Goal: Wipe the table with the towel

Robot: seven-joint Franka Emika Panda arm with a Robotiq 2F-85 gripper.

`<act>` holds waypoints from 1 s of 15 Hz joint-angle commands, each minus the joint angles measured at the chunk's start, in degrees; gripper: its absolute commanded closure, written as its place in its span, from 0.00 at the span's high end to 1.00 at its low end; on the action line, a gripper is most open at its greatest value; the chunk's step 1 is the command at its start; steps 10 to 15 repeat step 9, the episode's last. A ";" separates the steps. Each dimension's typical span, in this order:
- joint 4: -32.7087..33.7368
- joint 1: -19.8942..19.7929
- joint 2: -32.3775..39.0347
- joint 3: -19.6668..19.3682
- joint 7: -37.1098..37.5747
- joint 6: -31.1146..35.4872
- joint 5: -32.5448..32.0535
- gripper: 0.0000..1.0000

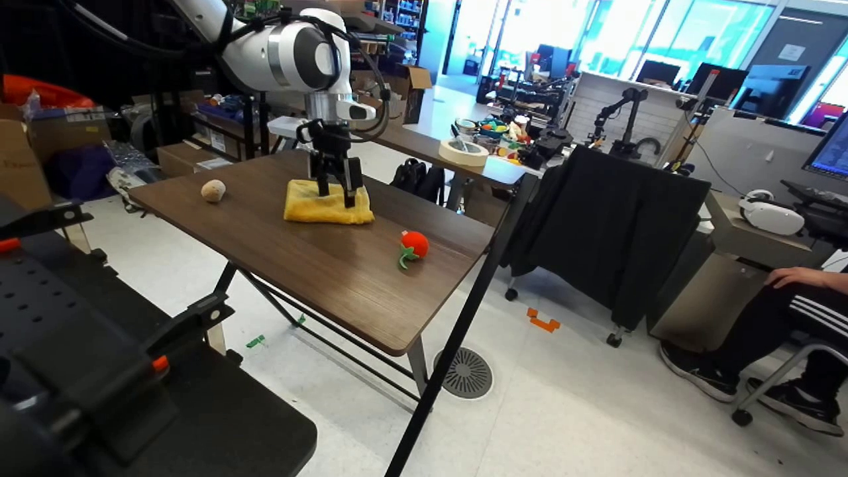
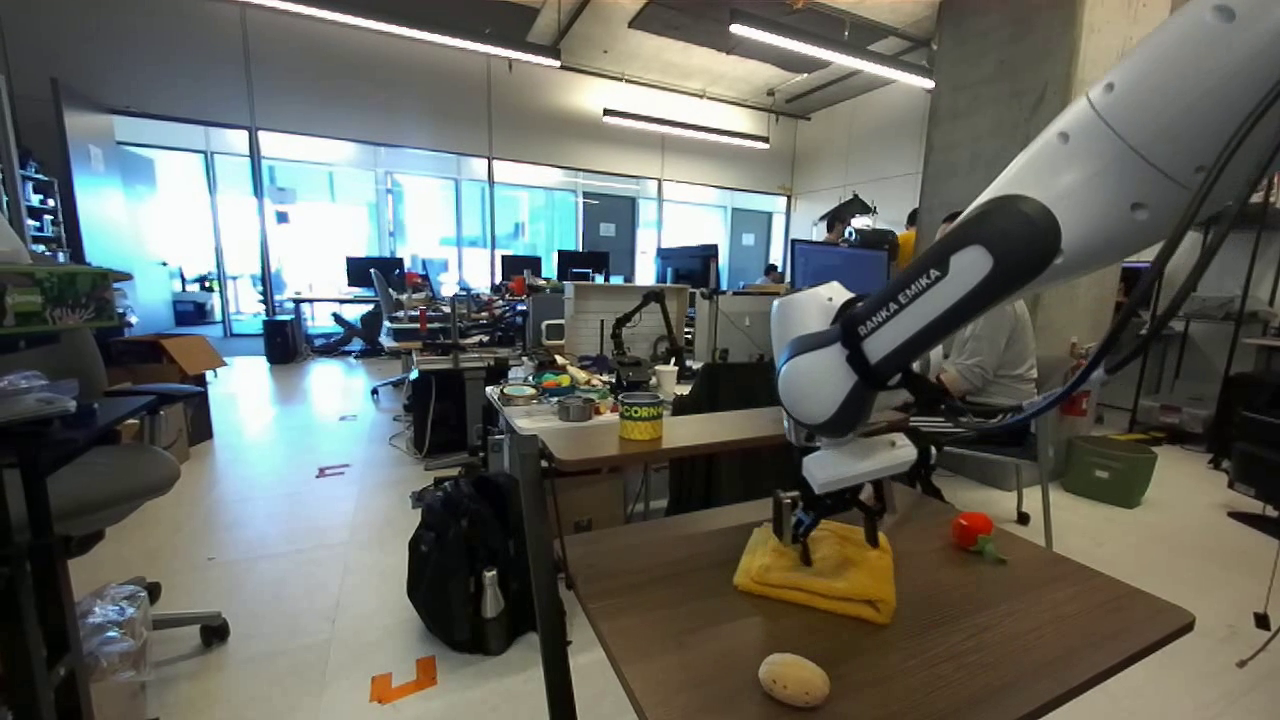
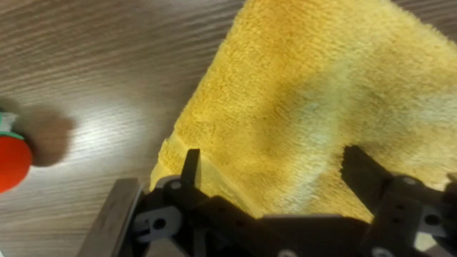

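In an exterior view, far beyond the pincer, the room is closed off by a wall of smooth, grey panels, beneath which tall, dark-framed glass panes are flooded with blue-white daylight. High above the pincer, long, glowing white strip lights are seen; behind it, off to one side, a broad, grey concrete column is partly covered. Nearer, past the pincer, a long, brown-topped rear desk is set. The pale, glossy floor is marked with flat, orange tape, and in an exterior view a round, grey, slotted drain cover is shown set into it, lower than the pincer.
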 commanded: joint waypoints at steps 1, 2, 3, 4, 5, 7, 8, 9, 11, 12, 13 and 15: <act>-13.69 1.32 -11.53 3.39 -2.12 12.41 1.50 1.00; -16.05 0.65 -14.28 5.48 -4.24 14.26 2.21 1.00; -17.98 -0.88 -16.79 8.61 -5.75 14.97 2.20 1.00; -20.42 -2.08 -19.88 11.13 -8.62 13.77 3.29 1.00; -22.73 -3.11 -22.91 13.19 -11.08 11.83 4.05 1.00; -16.00 -1.28 -17.41 10.86 -7.42 11.78 2.44 1.00; -17.94 -1.71 -19.52 11.74 -8.35 11.69 2.72 1.00; -19.39 -1.99 -20.89 12.15 -8.85 11.68 2.82 1.00; -19.39 -1.99 -20.89 12.15 -8.85 11.68 2.82 1.00; -19.39 -1.99 -20.89 12.15 -8.85 11.68 2.82 1.00; -19.39 -1.99 -20.89 12.15 -8.85 11.68 2.82 1.00; -19.39 -1.99 -20.89 12.15 -8.85 11.68 2.82 1.00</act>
